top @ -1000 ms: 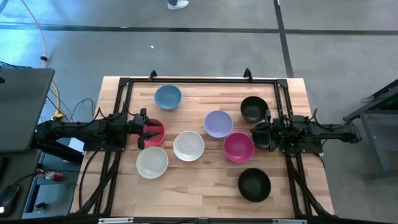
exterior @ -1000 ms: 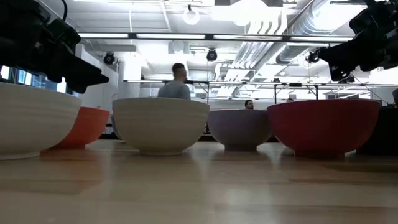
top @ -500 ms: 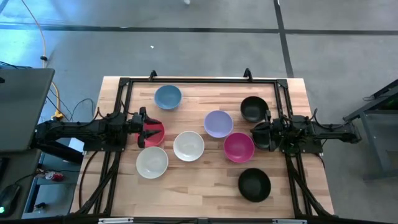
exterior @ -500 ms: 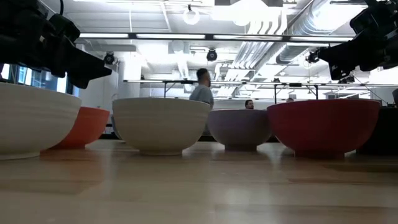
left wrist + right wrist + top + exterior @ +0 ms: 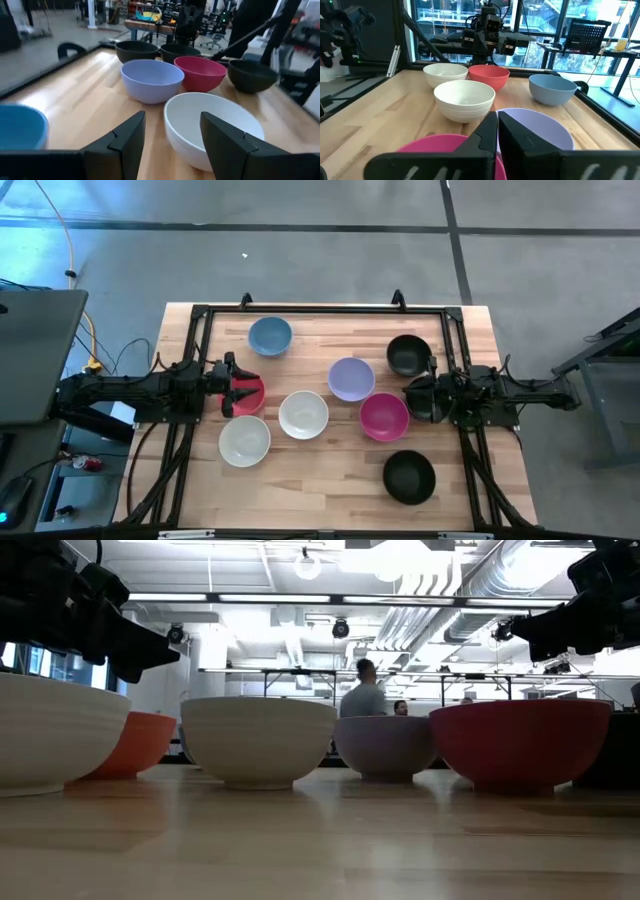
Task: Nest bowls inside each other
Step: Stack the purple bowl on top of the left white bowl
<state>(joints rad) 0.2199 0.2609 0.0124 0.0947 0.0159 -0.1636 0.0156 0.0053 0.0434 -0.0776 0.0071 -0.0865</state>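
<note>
Nothing on my table has shifted; only a person [image 5: 362, 690] behind has walked rightward. My left gripper [image 5: 238, 391] hangs spread wide over the red-pink round bowl [image 5: 250, 393], empty. My right gripper [image 5: 415, 397], pinched closed, waits beside the magenta round bowl [image 5: 384, 416].

Closed right pincer [image 5: 497, 131] above magenta bowl [image 5: 445, 150], lavender bowl [image 5: 540, 125], white bowl [image 5: 464, 100] beyond

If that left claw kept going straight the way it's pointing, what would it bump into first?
Probably the white bowl: in the left wrist view it sits straight ahead between the open fingers of the left gripper. From above, that gripper hangs over the red-pink bowl, so height decides whether it hits or passes over.
</note>
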